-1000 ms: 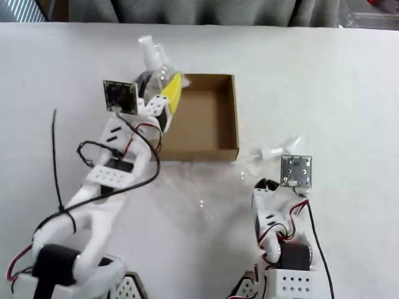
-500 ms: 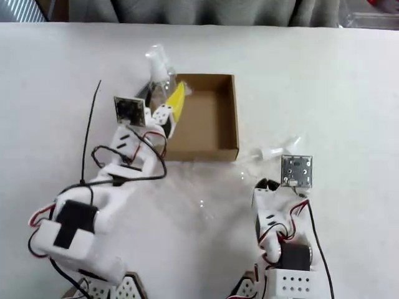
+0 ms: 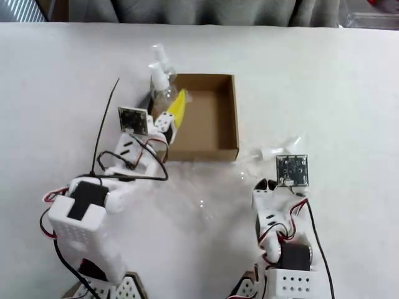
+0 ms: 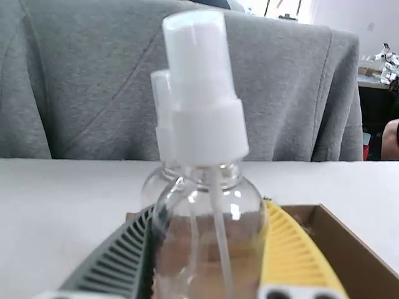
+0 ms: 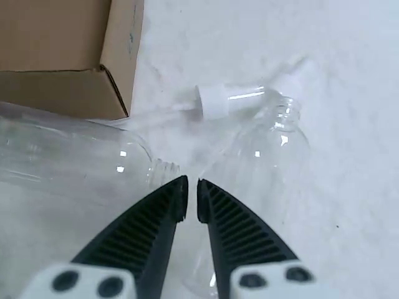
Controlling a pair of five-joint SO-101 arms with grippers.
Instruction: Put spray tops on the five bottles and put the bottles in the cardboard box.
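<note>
So over on the left, the left hand (image 3: 167, 104) is pinching a capped bottle (image 4: 209, 230) around its belly, grey finger on one side, yellow on the other. The bottle is upright with its spray top on, right at the left wall of the cardboard box (image 3: 209, 121), near the far corner. Can't tell if it's over the wall or just outside it. A second bottle (image 4: 151, 190), also capped, stands just behind it on the desk (image 3: 324, 81).

My read is that this is the boxing step for that bottle. It needs to go a bit further right so it clears the wall, then down onto the box floor before the fingers let go. I can't see any bottles in the box yet, so I'd guess the job is somewhere around halfway at best.

Moving right past the box, there's a loose spray top (image 5: 218, 101) lying on its side, touching or nearly touching the neck of an open bottle (image 5: 274, 140). Another open bottle (image 5: 75, 149) lies beside the box corner. The right hand (image 5: 192, 194) hangs over the gap between their necks, fingers pressed almost together and gripping nothing. It'd have to spread before grabbing that top.

The desk is plain white, and there's a grey cloth (image 4: 81, 81) draped along the back edge.
</note>
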